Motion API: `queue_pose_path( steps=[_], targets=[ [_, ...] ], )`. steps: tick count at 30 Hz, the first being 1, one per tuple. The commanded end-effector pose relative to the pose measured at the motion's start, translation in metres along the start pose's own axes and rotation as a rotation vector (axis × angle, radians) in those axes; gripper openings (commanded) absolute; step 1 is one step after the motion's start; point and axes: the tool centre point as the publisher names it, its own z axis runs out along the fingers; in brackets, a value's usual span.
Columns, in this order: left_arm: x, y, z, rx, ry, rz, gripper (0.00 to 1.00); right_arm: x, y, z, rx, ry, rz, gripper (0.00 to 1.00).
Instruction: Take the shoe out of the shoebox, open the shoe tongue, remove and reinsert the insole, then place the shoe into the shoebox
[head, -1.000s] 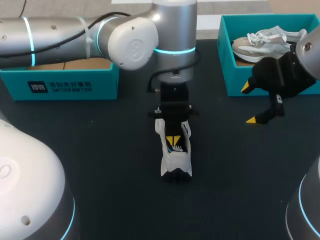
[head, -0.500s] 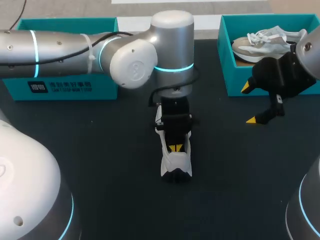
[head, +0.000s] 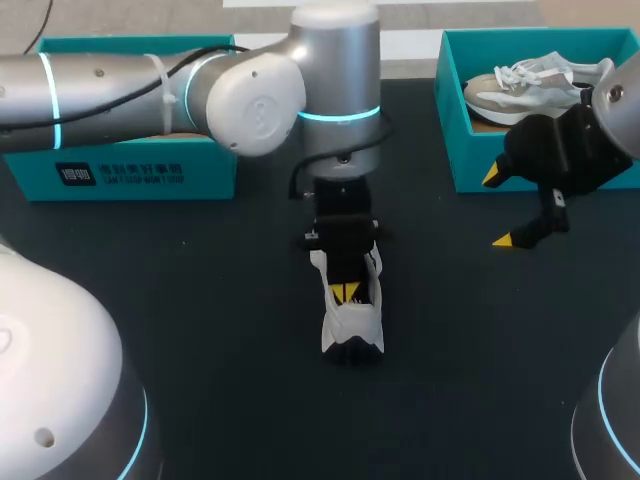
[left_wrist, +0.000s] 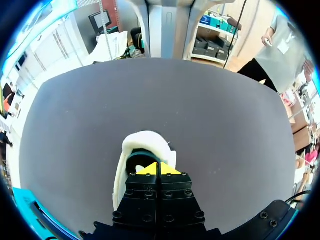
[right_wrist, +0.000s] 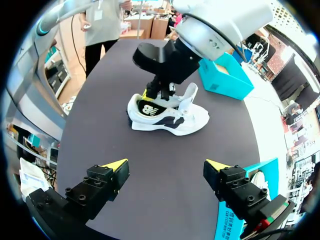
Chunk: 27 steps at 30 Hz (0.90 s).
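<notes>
A white sneaker (head: 351, 322) with dark side marks lies mid-table, heel toward the near edge; the right wrist view shows the sneaker (right_wrist: 172, 116) side-on. My left gripper (head: 345, 291) points steeply down into its opening, fingers shut, yellow tips together inside the collar. In the left wrist view the left gripper (left_wrist: 159, 169) sits over the dark inside of the sneaker (left_wrist: 131, 150); whether anything thin is pinched is hidden. My right gripper (head: 503, 208) hangs open and empty in front of the right teal shoebox (head: 452, 120); its own view shows the right gripper (right_wrist: 166, 169) well short of the shoe.
A second pale sneaker (head: 535, 82) lies in the right shoebox. Another teal box (head: 120, 172) stands at the back left, behind my left arm, and appears as the teal box (right_wrist: 226, 76) beyond the shoe in the right wrist view. Dark bare tabletop surrounds the shoe.
My left gripper dipped deeper into the shoe's opening, then drew back slightly, and its arm shifted a little left. The shoe and my right arm stayed put.
</notes>
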Motion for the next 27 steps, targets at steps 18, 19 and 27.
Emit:
queue_pose_path(
  steps=[18, 19, 27],
  targets=[
    [-0.016, 0.016, 0.057, -0.033, 0.016, -0.011, 0.00, 0.000, 0.001, 0.001, 0.005, 0.000, 0.001, 1.00],
    [-0.017, 0.018, 0.060, -0.043, 0.011, -0.017, 0.00, 0.000, 0.001, 0.001, 0.005, 0.000, 0.001, 1.00],
    [-0.017, 0.029, 0.066, -0.108, 0.004, -0.034, 0.00, 0.000, 0.001, 0.001, 0.005, 0.000, 0.001, 1.00]
  ],
)
